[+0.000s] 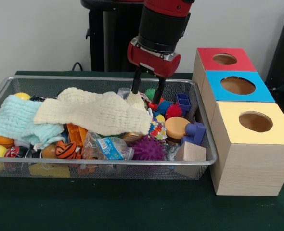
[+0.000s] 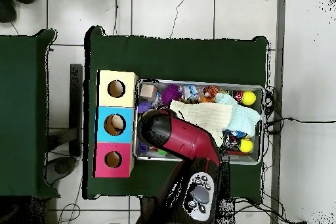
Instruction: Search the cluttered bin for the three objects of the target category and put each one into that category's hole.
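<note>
Sitting on the green desk (image 1: pixel 132 211): a wire bin (image 1: pixel 98 166) crammed with toys, 2 cloths on top, and 3 boxes with holes at its right, red (image 1: pixel 224 58), blue (image 1: pixel 238 85), yellow (image 1: pixel 255 121). Hanging over the bin's far right part: the claw (image 1: pixel 147 89), spread apart and gripping nothing, tips dipping beside the cream cloth (image 1: pixel 96 113). Target category unclear; lying just right of and nearer than the claw: spiky balls (image 1: pixel 173 111), a blue block (image 1: pixel 183 101).

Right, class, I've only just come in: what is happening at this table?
A red and black robot arm has its gripper lowered into a wire bin of toys and cloths, jaws apart beside the cream cloth. It holds nothing. Three boxes with holes, red, blue and yellow, stand beside the bin.
</note>
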Available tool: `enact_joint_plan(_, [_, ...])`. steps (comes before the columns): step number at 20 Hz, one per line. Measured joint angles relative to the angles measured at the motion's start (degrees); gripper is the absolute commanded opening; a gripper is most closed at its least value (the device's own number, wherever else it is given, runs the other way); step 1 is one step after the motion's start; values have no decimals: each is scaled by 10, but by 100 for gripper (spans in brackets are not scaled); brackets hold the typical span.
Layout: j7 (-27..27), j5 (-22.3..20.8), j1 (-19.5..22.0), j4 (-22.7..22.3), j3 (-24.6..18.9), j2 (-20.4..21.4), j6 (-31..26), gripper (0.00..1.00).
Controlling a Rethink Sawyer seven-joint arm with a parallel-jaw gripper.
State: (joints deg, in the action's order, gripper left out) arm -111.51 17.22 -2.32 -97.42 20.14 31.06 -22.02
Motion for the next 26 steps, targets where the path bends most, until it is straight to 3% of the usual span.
enact_joint_plan(26, [-63, 61, -42, 0, 52, -36, 0, 100])
